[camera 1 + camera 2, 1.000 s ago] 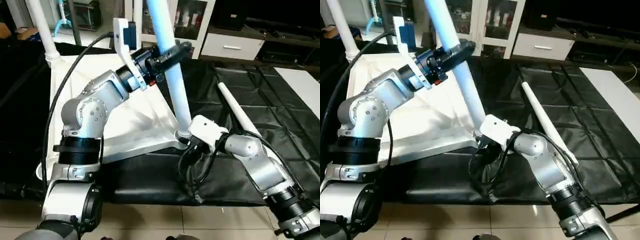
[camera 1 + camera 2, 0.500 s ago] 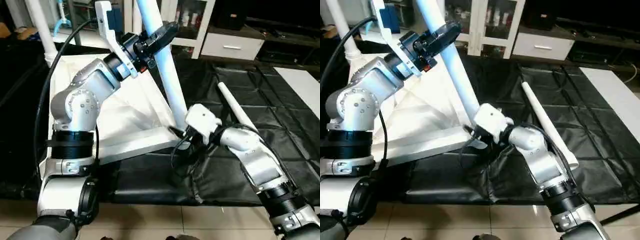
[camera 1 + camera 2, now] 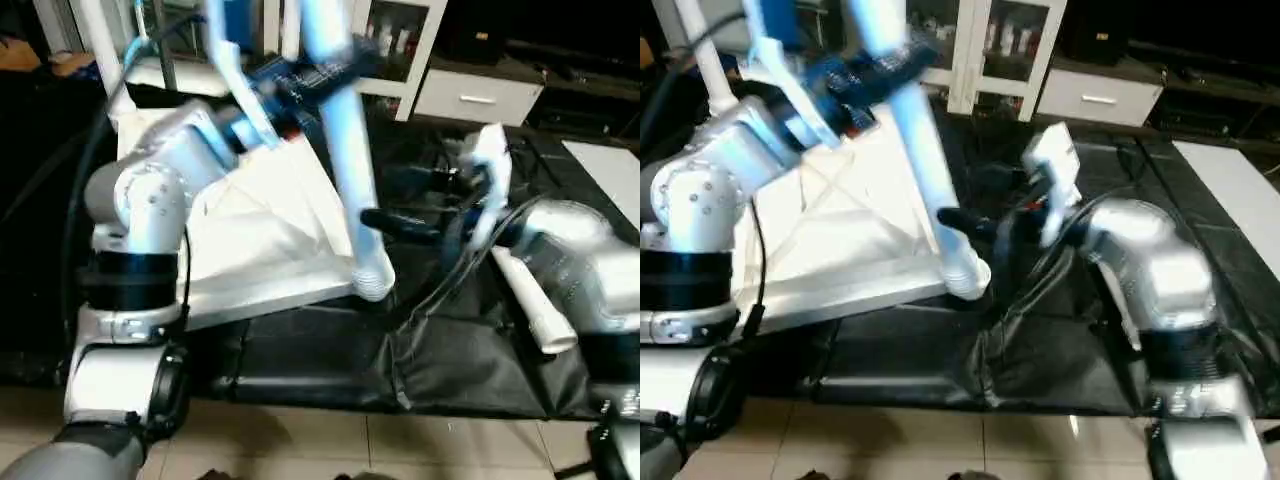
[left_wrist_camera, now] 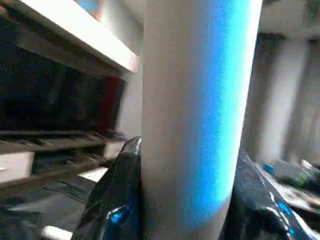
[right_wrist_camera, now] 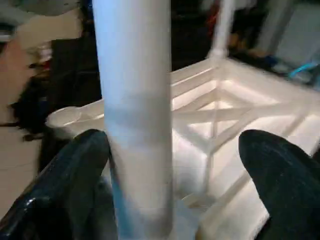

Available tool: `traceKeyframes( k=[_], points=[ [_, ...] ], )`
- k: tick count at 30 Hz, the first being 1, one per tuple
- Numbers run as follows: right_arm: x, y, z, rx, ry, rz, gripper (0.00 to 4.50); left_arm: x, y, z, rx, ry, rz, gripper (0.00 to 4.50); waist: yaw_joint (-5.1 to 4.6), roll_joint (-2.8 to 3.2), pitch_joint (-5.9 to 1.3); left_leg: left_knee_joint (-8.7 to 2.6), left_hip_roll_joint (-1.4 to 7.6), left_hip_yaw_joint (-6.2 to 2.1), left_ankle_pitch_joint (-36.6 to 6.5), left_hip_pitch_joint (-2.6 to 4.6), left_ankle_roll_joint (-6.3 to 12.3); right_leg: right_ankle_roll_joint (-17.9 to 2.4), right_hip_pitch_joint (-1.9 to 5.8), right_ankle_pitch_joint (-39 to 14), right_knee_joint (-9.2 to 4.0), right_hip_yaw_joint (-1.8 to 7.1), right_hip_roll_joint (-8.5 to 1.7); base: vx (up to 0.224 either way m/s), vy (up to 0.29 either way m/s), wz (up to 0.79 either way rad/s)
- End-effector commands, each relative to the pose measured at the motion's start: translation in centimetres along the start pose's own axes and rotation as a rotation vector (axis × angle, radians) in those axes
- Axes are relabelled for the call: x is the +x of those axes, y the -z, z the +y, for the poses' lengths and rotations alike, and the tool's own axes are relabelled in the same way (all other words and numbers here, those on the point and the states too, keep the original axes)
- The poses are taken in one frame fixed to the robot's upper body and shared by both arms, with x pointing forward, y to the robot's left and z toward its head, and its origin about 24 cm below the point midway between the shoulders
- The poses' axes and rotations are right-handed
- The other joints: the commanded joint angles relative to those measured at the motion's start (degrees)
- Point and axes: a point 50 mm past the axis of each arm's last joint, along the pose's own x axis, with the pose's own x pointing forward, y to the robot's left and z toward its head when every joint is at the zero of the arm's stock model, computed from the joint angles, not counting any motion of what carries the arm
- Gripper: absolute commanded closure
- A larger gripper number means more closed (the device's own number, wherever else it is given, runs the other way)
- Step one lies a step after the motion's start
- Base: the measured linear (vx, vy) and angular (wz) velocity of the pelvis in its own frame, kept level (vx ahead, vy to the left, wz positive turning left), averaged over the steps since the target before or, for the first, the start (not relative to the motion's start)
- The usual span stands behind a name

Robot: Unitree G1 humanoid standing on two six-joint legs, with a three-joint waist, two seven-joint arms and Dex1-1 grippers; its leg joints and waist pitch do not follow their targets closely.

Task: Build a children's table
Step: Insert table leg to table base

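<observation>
The white tabletop (image 3: pixel 262 296) lies underside up on the black cover, its X ribs showing. A long white leg (image 3: pixel 345 170) slants up from the near right corner socket (image 3: pixel 372 284). High on that leg my left gripper (image 3: pixel 322 76) is shut; the left wrist view has the leg (image 4: pixel 195 100) between its black fingers (image 4: pixel 117 200). Beside the leg's lower part my right gripper (image 3: pixel 374 221) stands open. In the right wrist view the leg (image 5: pixel 135 115) rises between its wide-apart fingers (image 5: pixel 280 175). Another leg (image 3: pixel 98 40) stands in the far left corner.
A loose white leg (image 3: pixel 535 312) lies on the black cover (image 3: pixel 320 362) under my right forearm. White cabinets and a drawer unit (image 3: pixel 478 98) stand behind the work surface. Tiled floor (image 3: pixel 400 450) runs along the near edge.
My right gripper has opened wide and lifted away from the leg's foot, the forearm swinging up and right. The left gripper still holds the leg. The camera has shifted.
</observation>
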Motion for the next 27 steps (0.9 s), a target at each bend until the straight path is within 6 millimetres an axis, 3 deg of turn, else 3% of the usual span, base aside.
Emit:
traceKeyframes(
  k=[1, 6, 9, 17, 18, 21, 27],
  points=[
    [-0.6, 0.0, -0.1, 0.038, -0.073, 0.068, 0.0, 1.8, -0.2, -1.8, 0.011, 0.128, 0.021, 2.89, 0.06, 0.91, -4.25, -3.79, 0.57, 0.46, -9.0, 0.28, 2.26, -12.7, 4.17, -12.5, -3.54, 1.6, -2.78, 0.0, 0.0, 0.0],
    [-1.0, 0.7, 0.7, 0.058, -0.165, 0.194, 0.0, 2.4, -0.2, -2.1, 0.008, 0.15, 0.025, 2.89, 0.16, 0.17, -4.31, -3.63, 0.49, 0.3, -7.9, -0.03, 2.44, -11.5, 4.46, -14.9, -3.71, 1.44, -2.79, 0.0, 0.0, 0.0],
    [-1.0, 1.6, 1.0, 0.076, -0.204, 0.247, 0.0, 2.4, -0.5, -2.3, 0.012, 0.156, 0.028, 2.89, 0.07, 0.14, -4.2, -3.58, 0.5, 0.32, -8.3, 0.01, 2.65, -10.9, 4.21, -16.5, -3.94, 1.44, -2.81, 0.0, 0.0, 0.0],
    [-1.0, 2.6, 1.1, 0.105, -0.227, 0.28, 0.0, 2.2, -0.8, -2.7, 0.008, 0.195, 0.032, 2.89, 0.13, 0.22, -4.25, -3.56, 0.59, 0.29, -8.0, 0.05, 2.42, -11.0, 4.03, -16.4, -3.81, 1.38, -2.73, 0.0, 0.0, 0.0],
    [-1.0, 2.7, 1.2, 0.108, -0.235, 0.287, 0.0, 2.4, -0.6, -3.1, -0.009, 0.225, 0.036, 2.89, 0.13, 0.96, -4.28, -3.59, 0.66, 0.27, -8.1, 0.22, 2.42, -11.4, 3.91, -15.5, -3.84, 1.39, -2.67, 0.0, 0.0, 0.0],
    [-1.1, 2.7, 1.3, 0.115, -0.247, 0.292, 0.0, 2.4, -0.5, -3.4, -0.02, 0.255, 0.046, 2.89, 0.19, 0.69, -4.37, -3.58, 0.59, 0.28, -8.1, 0.15, 2.36, -12.1, 4.13, -14.2, -3.65, 1.37, -2.67, 0.0, 0.0, 0.0],
    [-1.0, 2.8, 1.4, 0.118, -0.278, 0.303, 0.0, 2.5, -0.1, -4.3, -0.045, 0.331, 0.071, 2.89, 0.06, 0.8, -4.28, -3.59, 0.6, 0.28, -9.3, 0.18, 2.36, -12.3, 4.14, -15.0, -3.8, 1.34, -2.65, 0.0, 0.0, 0.0]
  ],
)
